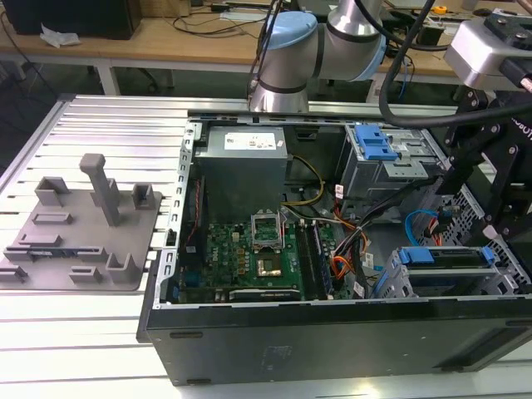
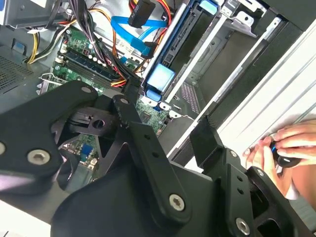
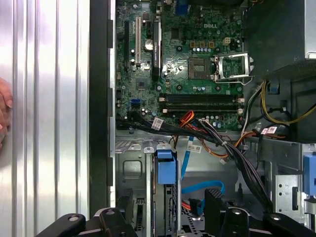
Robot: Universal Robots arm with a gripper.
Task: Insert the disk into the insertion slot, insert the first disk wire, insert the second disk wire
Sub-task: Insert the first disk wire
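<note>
The disk [image 1: 445, 256], silver in a bright blue carrier, lies in the insertion slot [image 1: 397, 287], a grey perforated cage at the case's front right corner. Both wrist views show the carrier's blue end [image 3: 165, 168] [image 2: 159, 78] edge-on in the cage [image 3: 129, 170]. My gripper [image 1: 486, 237] hangs just above this corner, open and holding nothing. Its black fingers [image 3: 215, 203] [image 2: 206, 138] stand apart on either side of the disk's line. A flat blue wire [image 3: 200, 190] [image 2: 132, 27] and a black plug [image 2: 140, 12] on orange-red wires lie loose beside the cage.
The open computer case holds the motherboard [image 1: 249, 253], a power supply [image 1: 243, 162] and a blue-latched grey box [image 1: 374, 145] behind the cage. Black cable bundles [image 3: 217, 140] cross near the disk. A grey fixture [image 1: 79, 224] sits on the ribbed table. A person's hand [image 2: 286, 143] rests outside the case.
</note>
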